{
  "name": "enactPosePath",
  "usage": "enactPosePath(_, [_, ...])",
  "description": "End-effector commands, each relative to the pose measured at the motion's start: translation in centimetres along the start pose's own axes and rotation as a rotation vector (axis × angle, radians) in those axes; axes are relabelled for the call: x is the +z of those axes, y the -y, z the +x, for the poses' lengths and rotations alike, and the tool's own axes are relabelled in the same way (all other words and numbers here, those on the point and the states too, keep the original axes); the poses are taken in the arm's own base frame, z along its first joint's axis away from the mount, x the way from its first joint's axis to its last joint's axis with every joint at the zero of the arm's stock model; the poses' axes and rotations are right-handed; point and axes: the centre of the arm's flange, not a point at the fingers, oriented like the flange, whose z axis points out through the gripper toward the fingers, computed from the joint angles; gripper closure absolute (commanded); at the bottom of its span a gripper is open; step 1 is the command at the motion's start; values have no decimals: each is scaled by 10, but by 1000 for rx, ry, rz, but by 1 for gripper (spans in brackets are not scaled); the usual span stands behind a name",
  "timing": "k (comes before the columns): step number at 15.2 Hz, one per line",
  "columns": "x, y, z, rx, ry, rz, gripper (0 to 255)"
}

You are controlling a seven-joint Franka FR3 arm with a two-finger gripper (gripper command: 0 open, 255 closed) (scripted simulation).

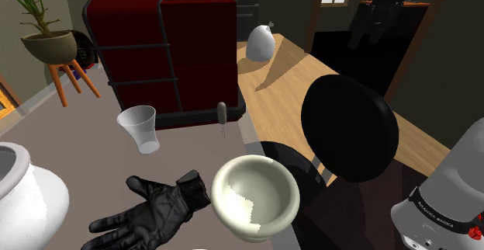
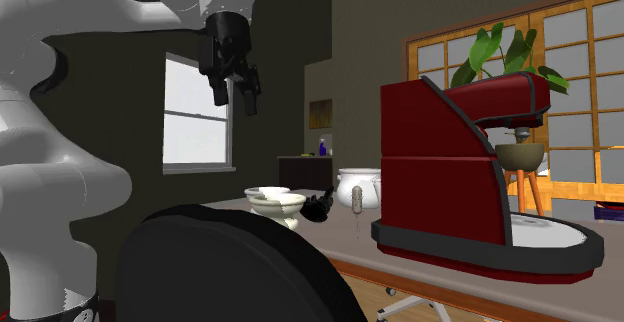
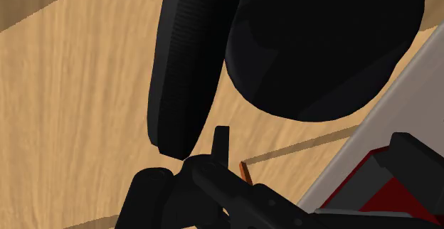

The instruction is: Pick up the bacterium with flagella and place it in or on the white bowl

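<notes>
Raised gripper (image 2: 236,104) hangs unclenched, empty; the grey bacterium (image 1: 222,114) by the red mixer (image 1: 167,46) shows perhaps faint flagella.

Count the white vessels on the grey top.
4: cup by the red mixer, two bowls beside the glove, large pot at the shoulder view's lower left. More may be hidden.

Shows a white arm (image 2: 60,120) along the frame's left, its black gripper (image 2: 236,100) high at upper left, pointing down, fingers apart, clasping nothing. Sets mid-frame on the tabletop (image 2: 330,232) a white bowl (image 2: 277,205), a black glove (image 2: 318,207) just right of it, then a small grey bacterium (image 2: 360,200), upright, near a red stand mixer (image 2: 450,170) at right.
</notes>
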Motion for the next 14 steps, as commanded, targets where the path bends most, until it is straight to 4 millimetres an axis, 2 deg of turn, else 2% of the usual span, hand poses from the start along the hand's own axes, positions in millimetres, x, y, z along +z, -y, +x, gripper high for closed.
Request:
enactPosePath(1, [0,0,0,0,0,0,0])
enactPosePath(14, [98,129,4,36,-154,69,0])
